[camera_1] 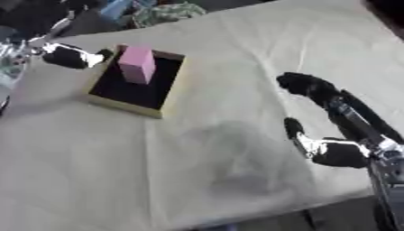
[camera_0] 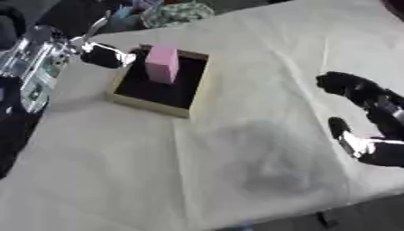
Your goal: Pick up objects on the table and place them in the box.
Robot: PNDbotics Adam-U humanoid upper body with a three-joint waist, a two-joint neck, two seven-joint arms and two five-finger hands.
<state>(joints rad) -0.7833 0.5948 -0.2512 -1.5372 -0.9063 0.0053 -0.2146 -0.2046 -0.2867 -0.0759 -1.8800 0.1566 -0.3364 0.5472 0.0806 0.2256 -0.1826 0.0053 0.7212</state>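
A pink block [camera_0: 162,63] stands upright inside the shallow box [camera_0: 150,106], which has a dark floor and a pale yellow rim, at the upper left of the cloth-covered table [camera_0: 236,149]. My left hand [camera_0: 105,56] hovers just left of the box's far corner, close to the block but apart from it; its fingers are too blurred to read. My right hand [camera_1: 323,117] hangs over the table's right side, well clear of the box, fingers and thumb spread with nothing between them.
My left arm's silver and black links [camera_0: 35,63] run along the table's left edge. Patterned cloth and other clutter [camera_0: 177,11] lie beyond the far edge. The near table edge [camera_0: 300,212] cuts across the lower right.
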